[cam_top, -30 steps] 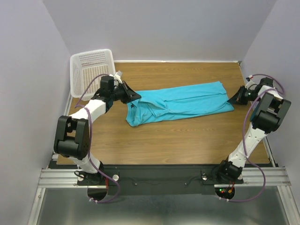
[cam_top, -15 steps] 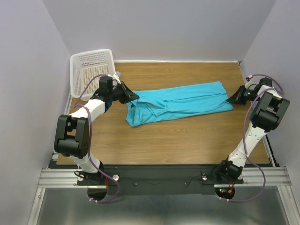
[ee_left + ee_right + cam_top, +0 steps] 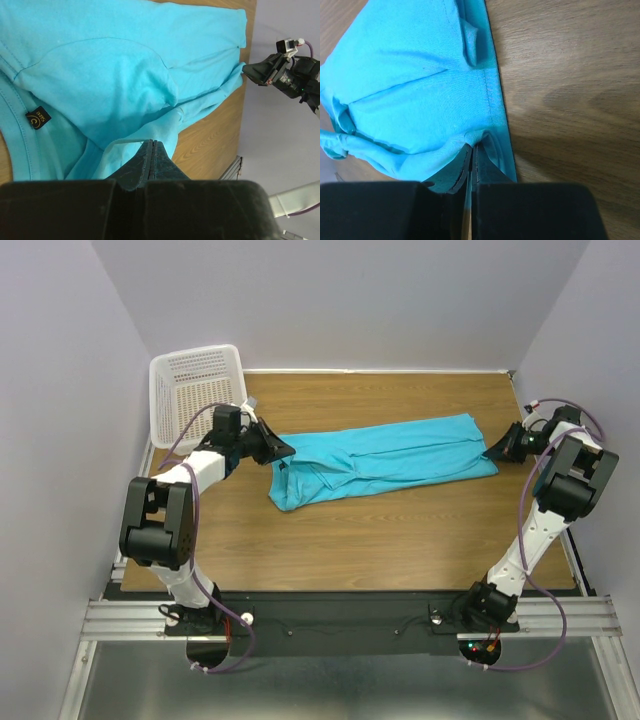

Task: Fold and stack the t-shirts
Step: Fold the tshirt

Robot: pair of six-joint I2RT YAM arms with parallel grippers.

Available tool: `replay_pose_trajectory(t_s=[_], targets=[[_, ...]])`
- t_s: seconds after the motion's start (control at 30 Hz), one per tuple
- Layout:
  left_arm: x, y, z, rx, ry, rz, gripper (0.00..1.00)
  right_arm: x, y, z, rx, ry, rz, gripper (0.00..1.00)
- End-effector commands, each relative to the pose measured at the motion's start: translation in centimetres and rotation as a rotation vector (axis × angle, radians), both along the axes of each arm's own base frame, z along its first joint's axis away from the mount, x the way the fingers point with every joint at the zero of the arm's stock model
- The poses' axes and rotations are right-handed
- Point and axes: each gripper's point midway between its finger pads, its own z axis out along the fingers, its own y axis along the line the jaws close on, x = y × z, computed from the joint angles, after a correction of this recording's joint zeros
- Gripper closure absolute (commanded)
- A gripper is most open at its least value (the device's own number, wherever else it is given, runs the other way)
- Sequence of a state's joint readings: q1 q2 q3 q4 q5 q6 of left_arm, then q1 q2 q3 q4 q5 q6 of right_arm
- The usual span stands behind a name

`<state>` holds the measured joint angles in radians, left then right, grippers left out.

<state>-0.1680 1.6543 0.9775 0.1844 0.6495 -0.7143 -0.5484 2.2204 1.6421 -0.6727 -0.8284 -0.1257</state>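
One turquoise t-shirt lies stretched left to right across the wooden table, folded lengthwise into a long band. My left gripper is at its collar end, shut, with a sleeve hem pinched at the tips. The collar's dark neck label shows in the left wrist view. My right gripper is at the opposite, bottom end, shut on a fold of the hem. The t-shirt bunches slightly where that grip pulls it.
A white mesh basket stands tilted at the back left corner, just behind the left arm. Purple walls close in on both sides. The right arm stands near the table's right edge.
The left arm's elbow has shifted slightly and its gripper has come down a little. The right gripper has stayed in place. The t-shirt has barely changed shape.
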Motion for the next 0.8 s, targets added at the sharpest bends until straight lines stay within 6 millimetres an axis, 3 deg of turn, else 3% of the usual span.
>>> replay_pose_trajectory(t_s=[0.0,0.37,0.77], targets=[[1.0,0.3,1.2,0.011,-0.063,-0.003,1.0,1.3,-0.3,1.7,-0.003,-0.06,0.005,0.95],[2.7,0.7,0.6,0.051,-0.073,0.026,1.0,1.5,-0.3,2.7,-0.003,-0.079,0.004,0.88],[4.4,0.3,1.2,0.043,-0.084,0.022,1.0,1.4,-0.3,2.2,-0.011,-0.066,0.001,0.92]])
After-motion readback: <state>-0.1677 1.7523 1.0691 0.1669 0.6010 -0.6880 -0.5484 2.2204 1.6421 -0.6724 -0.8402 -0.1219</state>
